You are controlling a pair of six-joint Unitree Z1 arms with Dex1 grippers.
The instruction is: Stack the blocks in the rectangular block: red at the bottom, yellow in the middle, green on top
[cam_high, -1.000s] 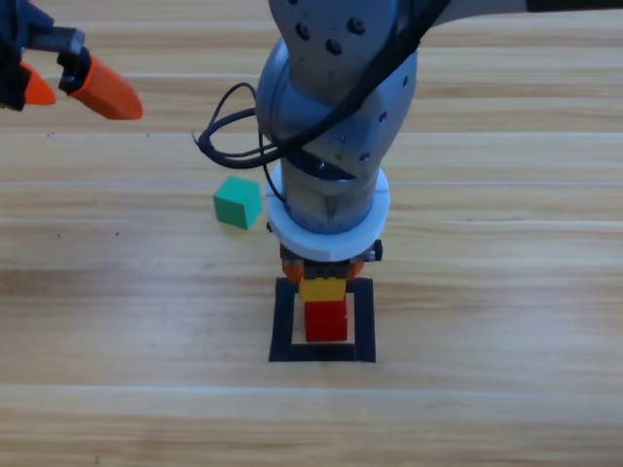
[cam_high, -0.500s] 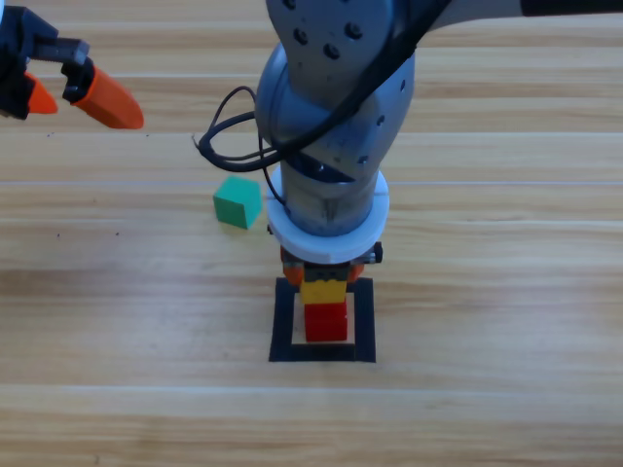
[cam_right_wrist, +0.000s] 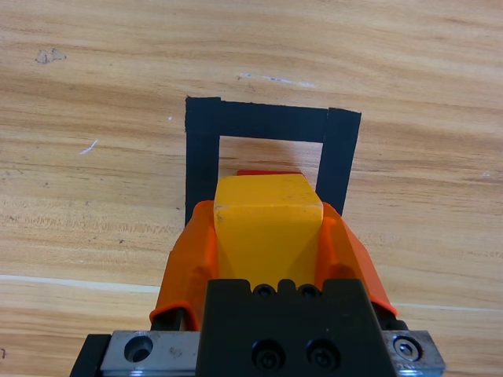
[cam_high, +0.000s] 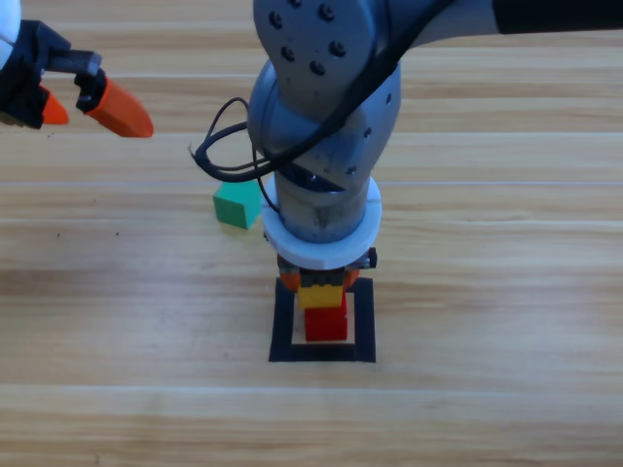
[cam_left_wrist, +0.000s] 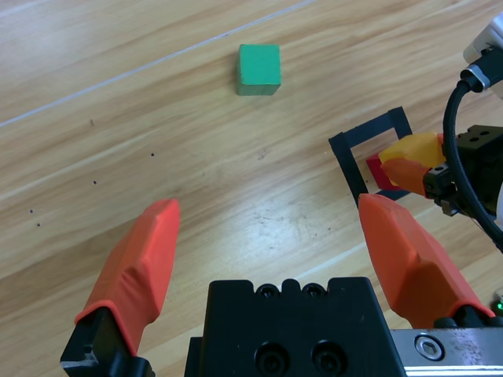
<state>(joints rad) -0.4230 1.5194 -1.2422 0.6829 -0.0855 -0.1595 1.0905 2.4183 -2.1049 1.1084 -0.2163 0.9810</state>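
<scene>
The red cube [cam_high: 326,322] sits inside the black square outline [cam_high: 283,323]. My right gripper [cam_high: 320,282] is shut on the yellow cube [cam_high: 321,291], holding it just over the red cube. In the right wrist view the yellow cube [cam_right_wrist: 268,222] fills the space between the orange jaws, and only a sliver of the red cube [cam_right_wrist: 267,172] shows beyond it, inside the outline [cam_right_wrist: 203,149]. The teal-green cube [cam_high: 237,203] lies on the table left of the right arm. My left gripper [cam_high: 76,97] hangs open at the far upper left; its wrist view shows the green cube [cam_left_wrist: 259,68] far ahead.
A black cable [cam_high: 222,146] loops off the right arm's wrist above the green cube. The big grey right arm body [cam_high: 326,107] covers the table's middle top. Bare wood lies all round the outline.
The left gripper has shifted a little to the right and down. The right arm has eased slightly left and down with the yellow cube; cubes on the table have not moved.
</scene>
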